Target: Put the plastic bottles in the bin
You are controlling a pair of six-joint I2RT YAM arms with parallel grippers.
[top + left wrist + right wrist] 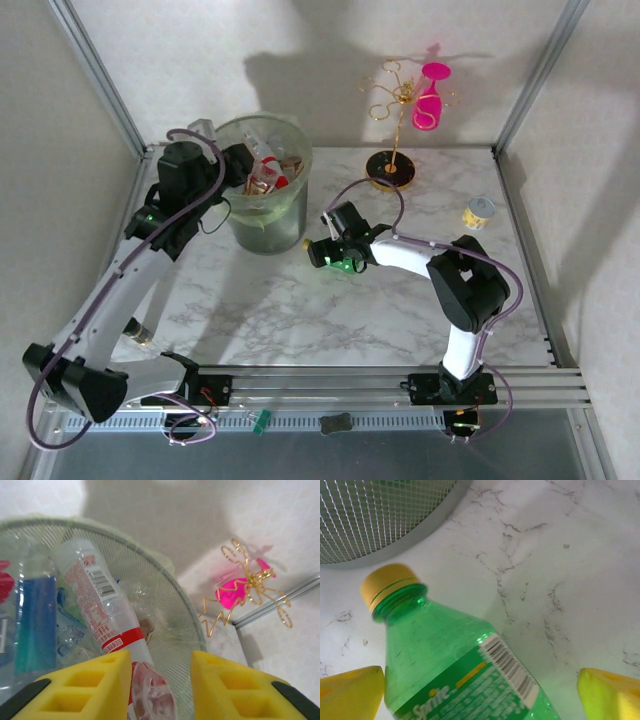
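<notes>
One bin (262,215); two bottles seen in it; one Sprite bottle (455,665) lying on the table (570,580) beside it.
Left gripper (161,660) over the bin, part open above the red-label bottle (100,605), barcode shown, print unreadable; blue-label bottle (35,620) alongside. Right gripper (480,690) spread wide, straddling the green "Sprite" bottle, yellow cap, no grip.

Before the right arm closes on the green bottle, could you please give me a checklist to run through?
1. Right end effector open: ok.
2. Green bottle between its fingers: ok.
3. Yellow cap on the bottle: ok.
4. Bin upright, close to the bottle: ok.
5. Bin mouth free for a drop: not ok, the left end effector hangs over it.
6. Left end effector's hold on the clear bottle: none.
</notes>
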